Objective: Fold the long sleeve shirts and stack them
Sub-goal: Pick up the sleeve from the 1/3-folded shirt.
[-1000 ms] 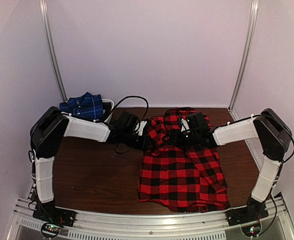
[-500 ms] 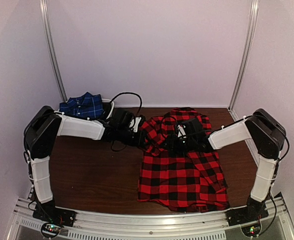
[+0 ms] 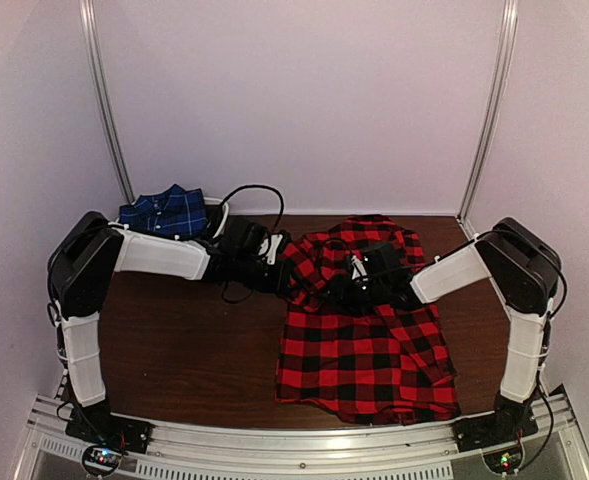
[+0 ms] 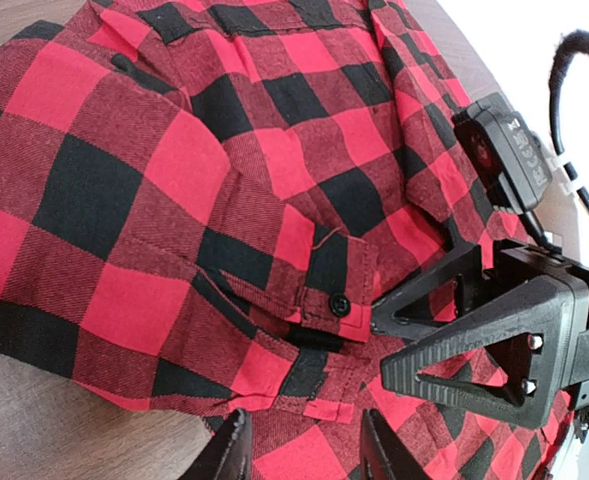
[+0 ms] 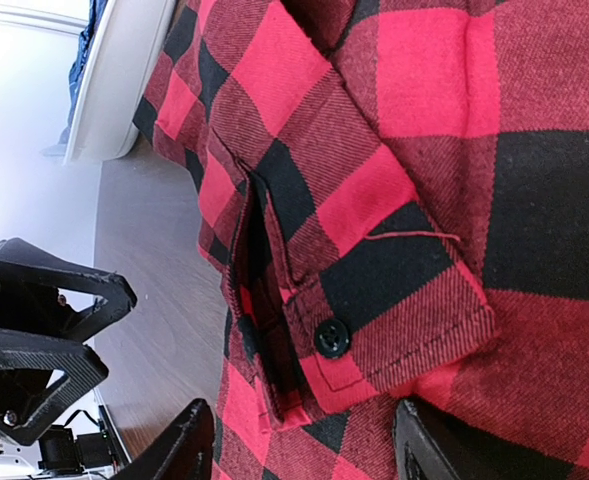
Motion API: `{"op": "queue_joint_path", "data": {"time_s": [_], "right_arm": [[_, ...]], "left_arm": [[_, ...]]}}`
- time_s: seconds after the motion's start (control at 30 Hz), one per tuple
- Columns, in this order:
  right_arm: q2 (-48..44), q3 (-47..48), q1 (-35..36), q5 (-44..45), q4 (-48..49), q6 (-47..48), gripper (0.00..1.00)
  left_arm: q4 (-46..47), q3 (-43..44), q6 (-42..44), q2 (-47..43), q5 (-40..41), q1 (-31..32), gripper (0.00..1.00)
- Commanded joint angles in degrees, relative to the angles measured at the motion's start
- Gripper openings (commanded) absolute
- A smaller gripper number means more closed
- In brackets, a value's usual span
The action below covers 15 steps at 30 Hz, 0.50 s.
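Right arm [image 3: 454, 270] swung left over the last second. Right elbow [image 3: 519, 262] came in from the table's [image 3: 194, 350] right edge. Right gripper [image 4: 378, 348] slid left and slightly nearer across the shirt [image 3: 364, 350], from over its top middle to the cuff [image 5: 374, 330] on its left side. The collar end [image 3: 374, 225], mostly hidden behind that wrist before, now shows.

Left arm [image 3: 159, 255] shifted only in the first half second: left elbow [image 3: 79, 265] went out to the left, and left gripper [image 4: 299, 450] pulled back a touch to the left.

The two grippers are now closer together.
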State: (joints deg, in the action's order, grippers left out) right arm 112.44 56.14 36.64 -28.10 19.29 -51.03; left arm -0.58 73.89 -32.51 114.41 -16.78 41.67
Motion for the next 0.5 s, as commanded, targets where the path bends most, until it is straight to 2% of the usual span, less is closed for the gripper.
{"op": "queue_joint_path", "data": {"time_s": [0.0,0.47], "right_arm": [[2.2,1.6,0.2,0.2,1.4,-0.7,0.62],[5.4,4.7,-0.4,2.3,4.8,-1.6,0.55]], "left_arm": [[0.9,-0.3,-0.1,-1.1,0.2,-0.4,0.38],[-2.1,-0.8,0.0,-2.6,1.1,-0.6,0.38]]}}
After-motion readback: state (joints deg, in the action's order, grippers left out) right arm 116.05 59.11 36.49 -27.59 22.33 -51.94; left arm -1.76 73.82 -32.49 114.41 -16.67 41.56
